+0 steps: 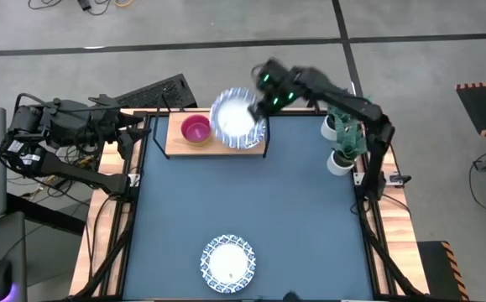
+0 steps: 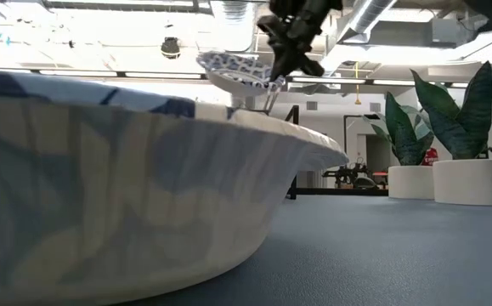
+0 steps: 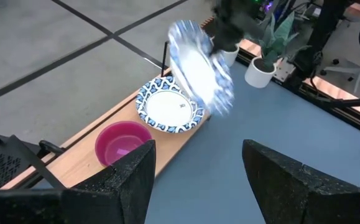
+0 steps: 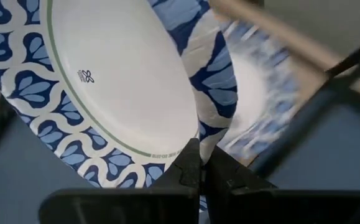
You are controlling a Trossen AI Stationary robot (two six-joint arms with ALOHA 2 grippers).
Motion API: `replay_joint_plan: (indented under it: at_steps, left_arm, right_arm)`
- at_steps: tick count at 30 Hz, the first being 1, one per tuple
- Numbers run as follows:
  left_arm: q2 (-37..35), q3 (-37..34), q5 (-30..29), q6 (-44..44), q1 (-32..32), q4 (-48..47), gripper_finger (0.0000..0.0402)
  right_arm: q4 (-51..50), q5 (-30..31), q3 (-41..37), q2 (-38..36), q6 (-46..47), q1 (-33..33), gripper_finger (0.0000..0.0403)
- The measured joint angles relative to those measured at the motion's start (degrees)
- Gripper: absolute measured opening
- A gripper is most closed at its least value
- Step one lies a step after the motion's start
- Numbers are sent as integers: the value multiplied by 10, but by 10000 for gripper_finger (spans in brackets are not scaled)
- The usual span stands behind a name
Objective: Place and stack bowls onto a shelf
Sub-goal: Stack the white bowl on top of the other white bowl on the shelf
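Note:
The shelf's wooden board [image 1: 175, 143] stands at the table's far edge on a black wire frame. On it sit a magenta bowl [image 1: 195, 129] and a white bowl with a blue rim [image 3: 166, 112]. My right gripper [image 1: 265, 102] is shut on a second white and blue bowl [image 1: 234, 116], tilted above the first. A third white and blue bowl [image 1: 228, 264] rests on the table near its front edge and fills the low view [image 2: 101, 187]. My left gripper [image 3: 198, 174] is open and empty off the table's left edge, beside the shelf's left end. My right gripper pinches the tilted bowl's rim [image 4: 212, 118] between its two fingers [image 4: 186, 171], one on the inner face and one on the outer. The fingers come from the table's right side, slanting down. The bowl hangs steeply tilted over the bowl on the shelf; whether they touch, I cannot tell.
Two white plant pots with green plants [image 1: 342, 143] stand at the table's right edge, beside the right arm's base. The shelf's black upright posts [image 3: 165, 56] rise at its ends. The blue tabletop [image 1: 251, 201] lies open between the shelf and the near bowl.

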Motion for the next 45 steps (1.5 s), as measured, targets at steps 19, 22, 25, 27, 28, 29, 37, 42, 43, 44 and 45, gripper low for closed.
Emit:
replay_joint_plan:
  at_steps: [19,22,25,27,28,29,37,42,43,44,45]
  left_arm:
    - [0,0,-29,-14,0,0,224]
    - [0,0,-33,-14,0,0,224]
    - [2,0,-33,-22,0,0,224]
    - [4,0,-33,-27,0,0,224]
    - [4,0,-33,-27,0,-1,224]
    - [5,0,-33,-28,0,-2,224]
    - [5,0,-33,-28,0,-3,224]
    - [8,0,-33,-29,0,-3,224]
    - [9,0,-34,-29,0,-3,224]
    - [9,0,-34,-29,0,-3,224]
    - [9,0,-34,-29,0,-3,224]
  right_arm:
    - [114,-108,40,11,2,-137,25]
    - [120,-124,40,34,1,-126,25]
    - [118,-125,41,56,-10,-118,25]
    - [114,-126,56,73,-22,-114,25]
    - [107,-126,65,82,-30,-113,25]
    - [101,-126,76,92,-39,-112,25]
    - [4,-116,184,181,-141,-112,25]
    - [-36,-103,187,204,-187,-115,25]
    - [-43,-98,188,208,-194,-115,25]
    - [-44,-90,186,208,-197,-115,25]
    - [-43,-84,185,208,-202,-115,25]
